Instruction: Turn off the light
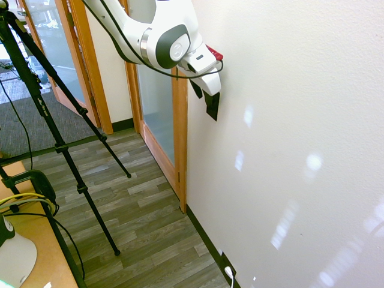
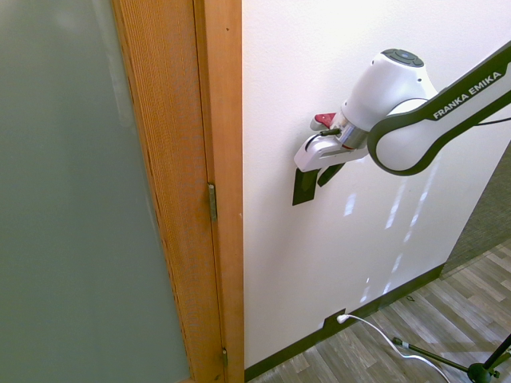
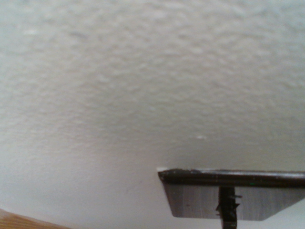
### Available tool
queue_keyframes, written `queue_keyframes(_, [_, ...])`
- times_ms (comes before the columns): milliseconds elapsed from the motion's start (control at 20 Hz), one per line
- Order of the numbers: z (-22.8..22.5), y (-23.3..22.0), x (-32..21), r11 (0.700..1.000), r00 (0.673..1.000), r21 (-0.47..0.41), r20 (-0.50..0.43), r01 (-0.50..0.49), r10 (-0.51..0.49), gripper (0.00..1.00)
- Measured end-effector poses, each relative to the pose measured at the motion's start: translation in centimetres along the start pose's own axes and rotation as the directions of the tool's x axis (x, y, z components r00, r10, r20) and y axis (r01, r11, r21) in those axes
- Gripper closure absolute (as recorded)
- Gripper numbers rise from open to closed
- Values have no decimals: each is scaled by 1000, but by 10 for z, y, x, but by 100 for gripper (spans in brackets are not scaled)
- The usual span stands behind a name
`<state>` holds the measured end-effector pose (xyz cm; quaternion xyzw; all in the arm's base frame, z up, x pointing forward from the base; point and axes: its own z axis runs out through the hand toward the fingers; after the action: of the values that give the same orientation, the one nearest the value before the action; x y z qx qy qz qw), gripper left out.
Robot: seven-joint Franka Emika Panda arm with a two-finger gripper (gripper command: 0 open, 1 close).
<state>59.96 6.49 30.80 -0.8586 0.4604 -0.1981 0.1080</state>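
On the wall [image 2: 275,271]: black switch plate [image 2: 303,194], upright near the door frame [image 2: 227,263].
Claw [image 2: 318,180]: fingers apart, nothing clamped.
Arm [image 2: 397,92]: angled down at the plate, likely so a fingertip can press the switch.

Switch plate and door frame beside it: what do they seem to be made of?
The switch plate looks like dark metal or glossy plastic; the wrist view shows a shiny edge and fine brushed-looking lines. The door frame appears to be wood with a clear or stained finish, given its orange-brown tone and visible grain.
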Motion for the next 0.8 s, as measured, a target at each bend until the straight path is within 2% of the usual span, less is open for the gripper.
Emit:
queue_keyframes(450, [4, -2, 5, 1000, 1000, 15, -9, -5, 6, 100])
queue_keyframes(800, [20, 2, 1, 1000, 1000, -8, -1, -9, 9, 100])
